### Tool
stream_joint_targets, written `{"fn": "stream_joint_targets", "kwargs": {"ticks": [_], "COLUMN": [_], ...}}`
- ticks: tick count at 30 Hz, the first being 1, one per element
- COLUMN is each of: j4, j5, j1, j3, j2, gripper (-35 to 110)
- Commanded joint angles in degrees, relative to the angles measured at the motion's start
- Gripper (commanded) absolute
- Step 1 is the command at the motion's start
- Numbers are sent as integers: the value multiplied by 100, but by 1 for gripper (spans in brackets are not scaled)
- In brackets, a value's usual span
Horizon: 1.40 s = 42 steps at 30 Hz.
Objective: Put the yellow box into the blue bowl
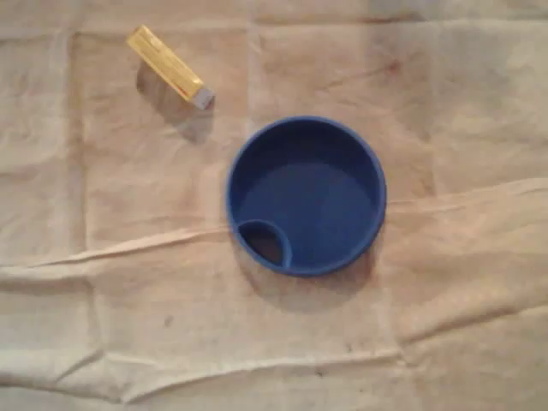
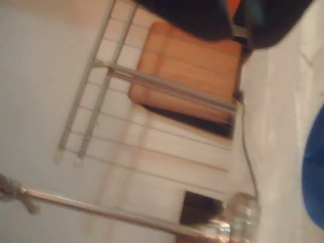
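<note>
The yellow box (image 1: 169, 66) lies flat on the cloth at the upper left of the overhead view. It is long and thin, set on a diagonal, with a grey end pointing toward the lower right. The blue bowl (image 1: 306, 195) stands in the middle, round and with nothing in it. A small inner pocket sits at its lower left rim. A hand's width of cloth separates box and bowl. In the wrist view a blue curved edge (image 2: 315, 172) shows at the right border, probably the bowl. That camera is tilted and looks out into the room.
A wrinkled beige cloth (image 1: 128, 300) covers the whole table, with raised folds across the lower half. In the wrist view, a metal rack (image 2: 152, 83) leans in front of a wooden panel (image 2: 192, 61). A dark shape fills the top edge.
</note>
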Motion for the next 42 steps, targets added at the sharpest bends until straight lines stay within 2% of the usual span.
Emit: {"fn": "stream_joint_targets", "kwargs": {"ticks": [1, 9, 18, 29, 42], "j4": [-62, -44, -35, -53, -26], "j5": [70, 114, 1169, 1213, 1213], "j1": [62, 193, 1731, 3437, 4605], "j3": [-545, -1450, -1547, -1644, -4403], "j2": [-993, -2461, -4087, -5906, -8754], "gripper": [0, 0, 0, 0, 0]}}
